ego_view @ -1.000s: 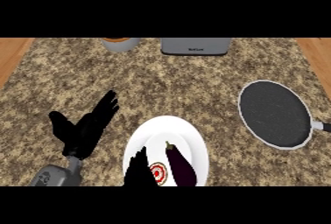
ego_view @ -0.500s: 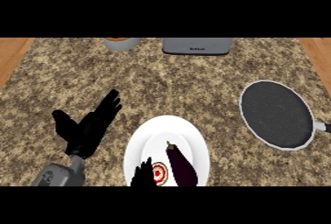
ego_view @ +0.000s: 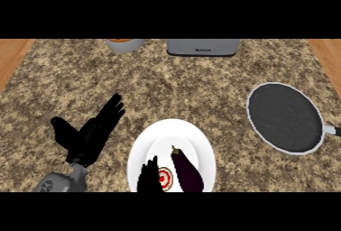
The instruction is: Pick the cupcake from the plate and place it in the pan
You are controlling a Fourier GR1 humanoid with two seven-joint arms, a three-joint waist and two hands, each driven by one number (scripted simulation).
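Cupcake (ego_view: 164, 178), seen top-down with no clear long axis, sits at the white plate's (ego_view: 197, 138) 6 o'clock beside an eggplant (ego_view: 187, 171); right hand (ego_view: 147, 177), cut off below, fingers extended beside it; left hand (ego_view: 89, 133) resting, fingers straight; pan (ego_view: 285, 117) at 3 o'clock

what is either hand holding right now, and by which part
Nothing yet. The left hand is open; the right hand sits beside the cupcake, fingers straight.
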